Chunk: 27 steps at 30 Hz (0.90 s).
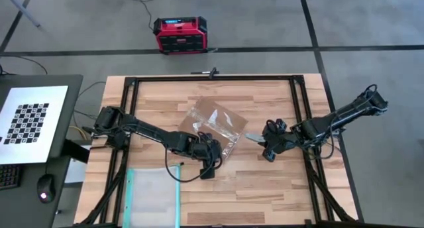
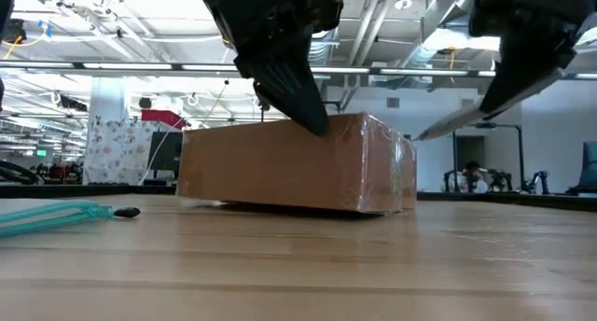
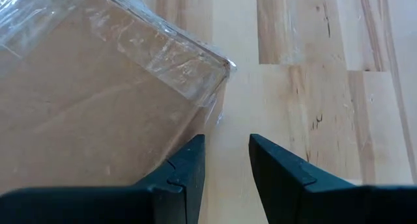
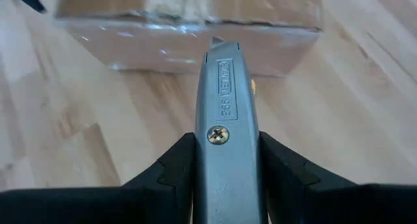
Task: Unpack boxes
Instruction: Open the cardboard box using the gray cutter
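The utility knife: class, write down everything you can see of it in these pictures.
The utility knife is a grey metal-bodied cutter with a cross-head screw in its side and stamped lettering. The right gripper clamps its handle between both fingers. It is held above the table, a short blade tip showing at its nose, pointing toward the taped cardboard box. It does not touch the box.

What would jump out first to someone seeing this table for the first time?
Probably the grey utility knife clamped in the right gripper, its tip aimed at the taped brown cardboard box lying closed mid-table. The left gripper rests at the box's near corner, fingers slightly apart with nothing between them, as if steadying it.
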### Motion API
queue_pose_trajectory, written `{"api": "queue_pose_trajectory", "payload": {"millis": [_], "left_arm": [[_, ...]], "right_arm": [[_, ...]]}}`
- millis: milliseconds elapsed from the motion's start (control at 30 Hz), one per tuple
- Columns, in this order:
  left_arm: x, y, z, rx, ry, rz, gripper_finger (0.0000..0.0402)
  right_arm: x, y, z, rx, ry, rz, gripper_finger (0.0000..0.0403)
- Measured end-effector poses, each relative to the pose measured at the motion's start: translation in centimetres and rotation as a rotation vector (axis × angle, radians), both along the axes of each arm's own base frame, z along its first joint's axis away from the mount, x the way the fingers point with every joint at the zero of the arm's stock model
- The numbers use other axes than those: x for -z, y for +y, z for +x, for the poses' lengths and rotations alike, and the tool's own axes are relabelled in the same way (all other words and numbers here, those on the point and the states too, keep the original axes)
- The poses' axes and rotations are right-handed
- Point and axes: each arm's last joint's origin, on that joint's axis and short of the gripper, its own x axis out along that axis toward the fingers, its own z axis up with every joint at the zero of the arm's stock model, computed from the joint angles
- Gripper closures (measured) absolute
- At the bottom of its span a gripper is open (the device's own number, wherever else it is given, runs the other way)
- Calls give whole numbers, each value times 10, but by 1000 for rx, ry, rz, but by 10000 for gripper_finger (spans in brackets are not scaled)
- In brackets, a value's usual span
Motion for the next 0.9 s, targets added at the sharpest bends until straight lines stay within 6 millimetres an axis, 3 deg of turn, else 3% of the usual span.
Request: {"api": "queue_pose_trajectory", "payload": {"millis": [900], "left_arm": [[0,0,0,6,-3,3,297]], "right_arm": [[-1,0,0,-3,-38,-3,282]]}}
